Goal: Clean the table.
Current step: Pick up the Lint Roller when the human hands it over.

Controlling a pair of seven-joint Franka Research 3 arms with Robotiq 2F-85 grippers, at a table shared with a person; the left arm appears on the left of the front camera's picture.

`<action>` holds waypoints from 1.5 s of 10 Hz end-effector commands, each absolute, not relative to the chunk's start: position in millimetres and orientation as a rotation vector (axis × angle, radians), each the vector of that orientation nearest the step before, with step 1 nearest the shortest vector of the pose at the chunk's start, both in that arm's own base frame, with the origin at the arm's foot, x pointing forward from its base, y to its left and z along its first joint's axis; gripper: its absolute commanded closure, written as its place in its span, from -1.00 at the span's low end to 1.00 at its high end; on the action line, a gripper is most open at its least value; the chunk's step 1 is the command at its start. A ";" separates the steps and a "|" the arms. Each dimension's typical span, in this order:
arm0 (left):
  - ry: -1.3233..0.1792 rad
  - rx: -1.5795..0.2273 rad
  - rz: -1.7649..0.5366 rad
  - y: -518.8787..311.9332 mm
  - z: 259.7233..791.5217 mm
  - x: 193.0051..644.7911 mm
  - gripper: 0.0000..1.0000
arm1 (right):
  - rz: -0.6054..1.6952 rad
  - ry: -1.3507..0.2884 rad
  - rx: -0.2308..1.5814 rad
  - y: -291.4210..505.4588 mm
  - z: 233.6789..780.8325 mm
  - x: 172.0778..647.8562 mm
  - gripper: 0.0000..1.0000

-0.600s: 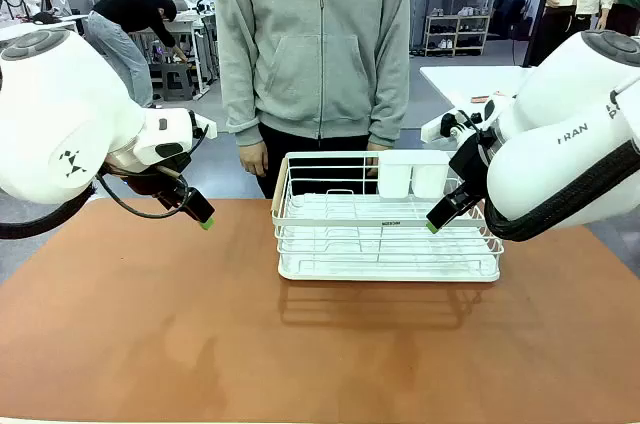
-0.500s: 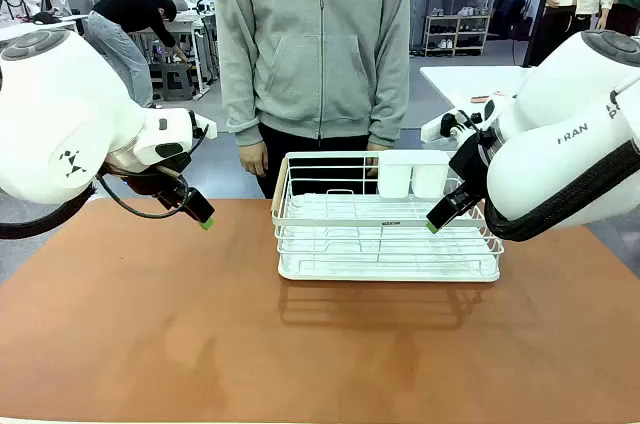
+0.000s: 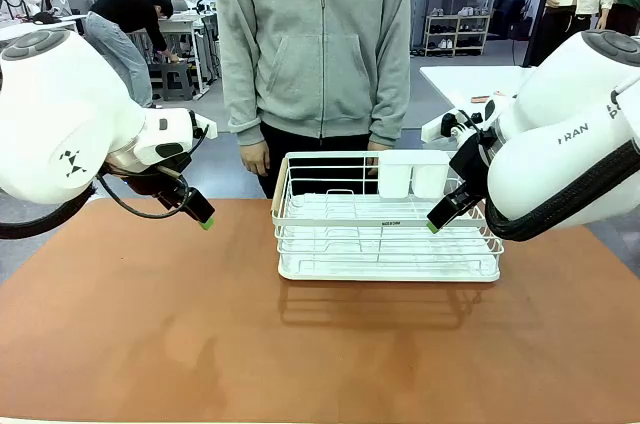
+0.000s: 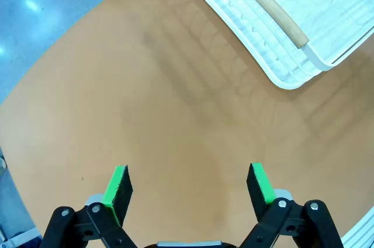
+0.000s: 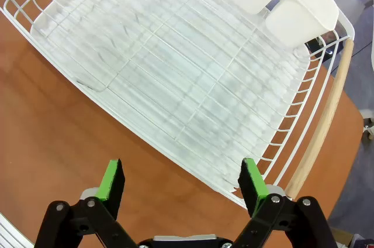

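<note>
My left gripper (image 4: 190,181) hangs empty with its green-padded jaws spread wide above a bare stretch of the smooth, matte reddish-brown surface (image 4: 175,102), which lies directly beneath it. I judge that this raised stance holds the fingers clear of the top until a target is chosen. My right gripper (image 5: 182,181) is likewise spread and empty, poised over the near edge of the white wire dish rack (image 5: 175,84), which stands on the surface ahead of it with two white plastic holders (image 5: 280,2) hung at its far corner.
</note>
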State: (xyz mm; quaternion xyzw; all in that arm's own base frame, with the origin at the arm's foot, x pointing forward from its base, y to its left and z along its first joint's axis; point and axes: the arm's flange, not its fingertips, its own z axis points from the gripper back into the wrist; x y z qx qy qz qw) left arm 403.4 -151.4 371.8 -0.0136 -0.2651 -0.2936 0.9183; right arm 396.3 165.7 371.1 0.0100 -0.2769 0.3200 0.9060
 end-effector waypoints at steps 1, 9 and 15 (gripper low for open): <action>-0.545 -0.028 -0.603 -151.3 371.8 403.5 -1.00 | 0.660 -0.572 0.022 166.4 371.1 396.0 -1.00; -0.506 -0.441 -0.553 -114.2 429.8 435.2 -1.00 | 0.530 -0.543 0.245 135.7 416.0 417.3 -1.00; -0.429 -1.263 -0.072 36.2 459.7 431.1 -1.00 | 0.094 -0.342 1.150 7.8 457.4 431.3 -1.00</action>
